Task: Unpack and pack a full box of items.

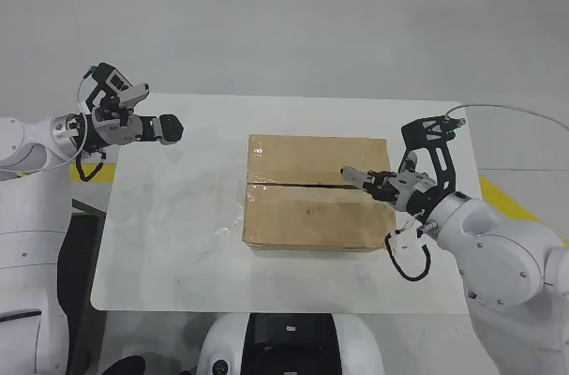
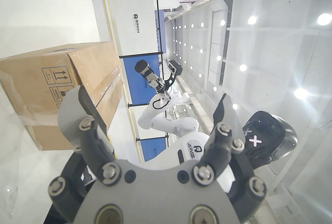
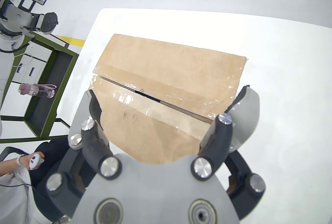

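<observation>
A closed cardboard box (image 1: pixel 314 192) stands in the middle of the white table (image 1: pixel 172 244), its two top flaps nearly meeting at an open seam, the clear tape along it split. My right gripper (image 1: pixel 357 176) hovers over the box's right end, open, with the open seam (image 3: pixel 166 99) between and below its fingers (image 3: pixel 168 90). My left gripper (image 1: pixel 169 127) is held above the table's far left corner, well away from the box, open and holding nothing (image 2: pixel 153 95). In the left wrist view the box (image 2: pixel 39 85) shows an end face with printed arrows.
Bare table surface surrounds the box on all sides. Off the table's left side stands a green cart (image 3: pixel 52 95) with a pink bottle (image 3: pixel 37 90) lying in it. A yellow floor line (image 1: pixel 509 202) runs beside the table's right edge.
</observation>
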